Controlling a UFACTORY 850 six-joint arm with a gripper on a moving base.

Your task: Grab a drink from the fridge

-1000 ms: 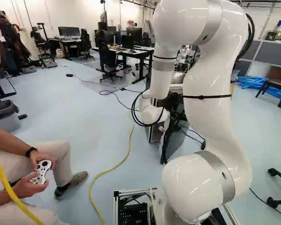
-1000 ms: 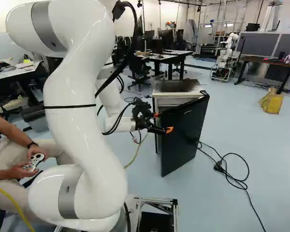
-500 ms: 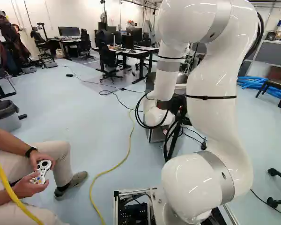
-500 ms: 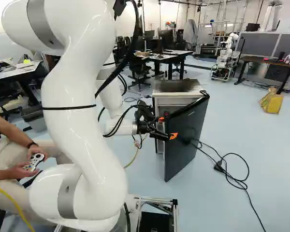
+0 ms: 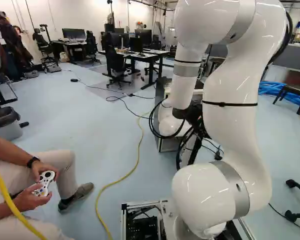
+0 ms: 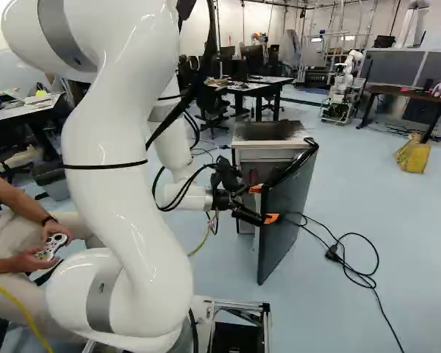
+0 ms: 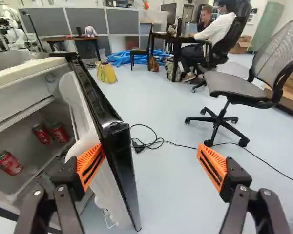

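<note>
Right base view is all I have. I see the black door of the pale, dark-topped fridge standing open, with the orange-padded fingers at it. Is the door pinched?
Observer: No. In the wrist view the orange-padded fingers stand wide apart. The black fridge door is close beside one, with a gap to the other.
Operator: How many drinks can you see inside?
Observer: Three red cans in the pale, dark-topped fridge.
Operator: Grouped or spread?
Observer: Two are side by side. The third can sits apart, nearer the fingers.
</note>
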